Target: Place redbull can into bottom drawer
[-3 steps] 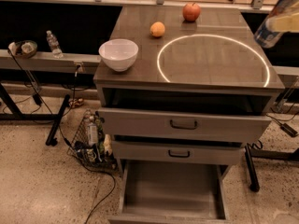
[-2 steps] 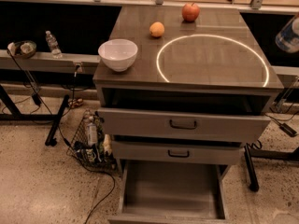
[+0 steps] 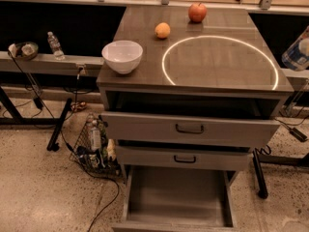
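The bottom drawer (image 3: 176, 196) of the grey cabinet is pulled wide open, and its plain grey inside holds nothing. A blurred pale blue-and-silver cylinder (image 3: 296, 51) hangs at the far right edge, level with the cabinet top and beyond its right side. It looks like the redbull can, cut off by the frame edge. My gripper (image 3: 304, 42) is at that same right edge with the cylinder, mostly out of frame. It is far above and to the right of the bottom drawer.
On the cabinet top stand a white bowl (image 3: 121, 56), an orange (image 3: 162, 30) and a red apple (image 3: 197, 12), beside a glowing ring (image 3: 219, 62). The top drawer (image 3: 190, 128) is partly open. The middle drawer (image 3: 183, 158) is slightly out. A basket of bottles (image 3: 94, 146) sits on the floor at left.
The blurred cylinder at the right edge has moved downward and slightly to the right. The cabinet, the drawers and the things on top have not moved.
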{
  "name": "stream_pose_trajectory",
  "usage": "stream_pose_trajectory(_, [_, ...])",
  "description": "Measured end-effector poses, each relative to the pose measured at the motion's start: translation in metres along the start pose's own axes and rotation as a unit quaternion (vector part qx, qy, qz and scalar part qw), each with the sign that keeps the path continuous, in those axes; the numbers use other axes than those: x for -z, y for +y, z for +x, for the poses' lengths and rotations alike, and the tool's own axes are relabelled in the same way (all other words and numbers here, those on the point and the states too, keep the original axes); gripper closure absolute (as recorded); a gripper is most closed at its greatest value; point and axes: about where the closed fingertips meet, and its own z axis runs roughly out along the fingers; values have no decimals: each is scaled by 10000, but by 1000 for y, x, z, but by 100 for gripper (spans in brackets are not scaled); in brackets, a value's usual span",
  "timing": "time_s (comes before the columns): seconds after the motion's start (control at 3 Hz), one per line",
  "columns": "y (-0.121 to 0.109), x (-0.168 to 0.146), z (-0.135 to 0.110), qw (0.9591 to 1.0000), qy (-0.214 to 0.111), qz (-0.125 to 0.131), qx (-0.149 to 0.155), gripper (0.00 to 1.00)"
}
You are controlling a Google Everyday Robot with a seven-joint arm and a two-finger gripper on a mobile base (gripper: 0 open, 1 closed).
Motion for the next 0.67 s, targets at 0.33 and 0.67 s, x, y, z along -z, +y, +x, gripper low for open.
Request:
stream_pose_trajectory(0.33, [24, 12, 56, 9986, 334, -395, -108, 100])
stream_pose_trajectory(0.67, [50, 25, 120, 9946, 687, -748, -200, 100])
